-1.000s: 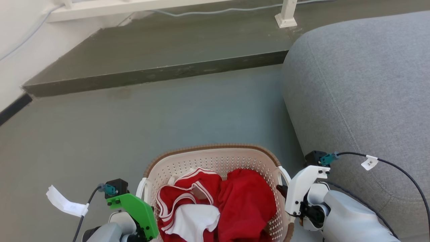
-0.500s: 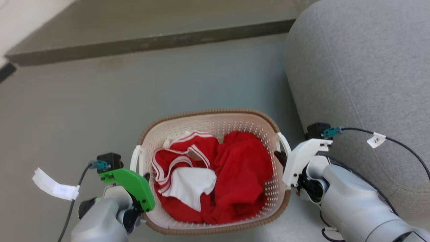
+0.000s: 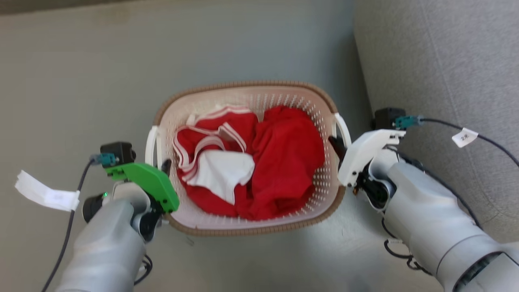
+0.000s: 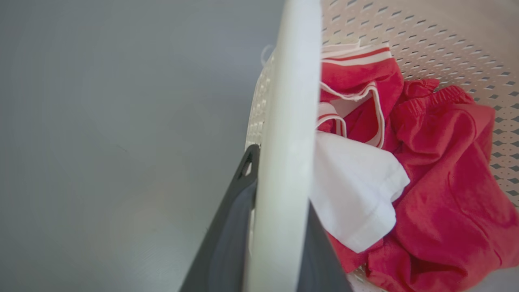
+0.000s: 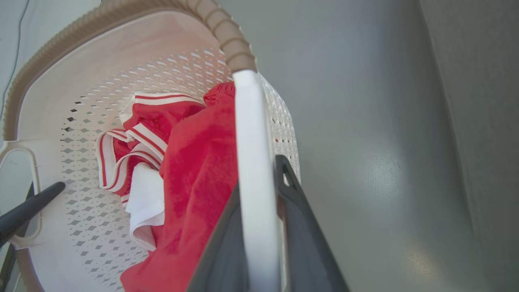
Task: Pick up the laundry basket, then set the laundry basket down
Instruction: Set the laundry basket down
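Note:
The laundry basket (image 3: pixel 243 85) is cream with perforated walls and a brown woven-look rim, and holds red and white clothes (image 3: pixel 284 162). It sits between my arms in the middle of the head view. My left gripper (image 3: pixel 165 165) is shut on the white left handle (image 3: pixel 151 142), which runs between its dark fingers (image 4: pixel 239 202) in the left wrist view. My right gripper (image 3: pixel 335 144) is shut on the white right handle (image 3: pixel 343 127), clamped between its fingers (image 5: pixel 292 194) in the right wrist view. Whether the base touches the floor cannot be told.
A grey sofa (image 3: pixel 446 61) stands close on the right, next to my right arm. Grey floor (image 3: pixel 81 81) spreads to the left and beyond the basket. Cables with white tags (image 3: pixel 44 194) (image 3: pixel 464 137) hang from both wrists.
The camera has tilted down, so the wall and all but a thin strip of the step have left the picture and the basket sits higher and a little larger. Both grippers keep hold of the handles.

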